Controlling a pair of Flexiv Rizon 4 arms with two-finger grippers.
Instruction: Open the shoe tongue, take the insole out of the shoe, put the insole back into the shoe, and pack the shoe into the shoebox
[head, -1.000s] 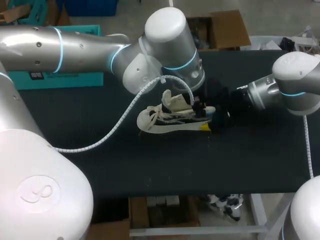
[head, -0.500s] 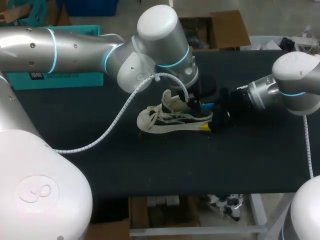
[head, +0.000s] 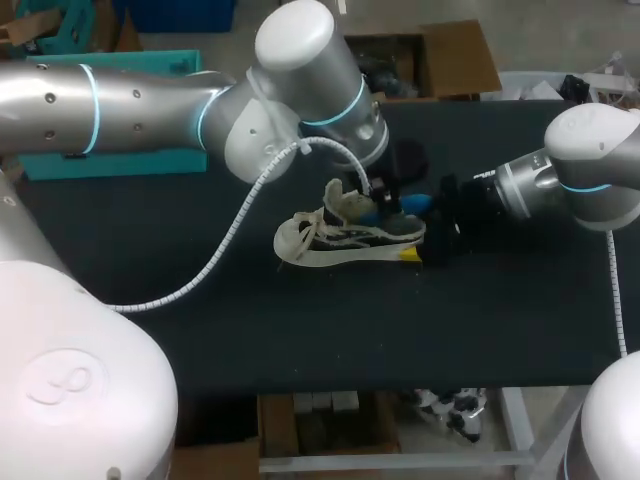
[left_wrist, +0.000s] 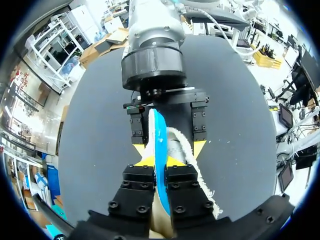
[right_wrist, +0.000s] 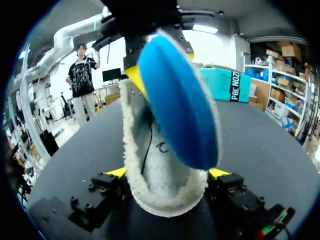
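1. Looking at a white shoe (head: 330, 245) sitting near the middle of the black table (head: 300, 330), toe pointing toward the left side and heel toward the right arm (head: 590, 170).
2. Clamping the heel end with the right gripper (right_wrist: 167, 182). Both yellow tips are pressing on the fuzzy collar, one from each side, so it's gripped on the shoe, not just hanging around it.
3. Pinching the blue insole (left_wrist: 160, 135) with the left gripper (left_wrist: 159, 167). Fingers squeezed together on it, one on each face, edge-on in the left wrist view.
4. Poking up out of the shoe's opening at the heel end, with the upper part of the insole in the air above the collar. Can't tell how much of the lower end is inside, since the fingers and the collar are hiding it.
5. Reaching in from the far left with the left arm (head: 150, 100), wrist right over the back half of the shoe and a white coiled cable (head: 230, 240) drooping off it across the table.
6. Facing each other nearly nose to nose over the heel, with the left gripper just above the right one's yellow tips.
7. Spotting a teal box (head: 130, 158) at the far left behind the left arm, well apart from the shoe. Can't tell whether it's actually resting on the table.
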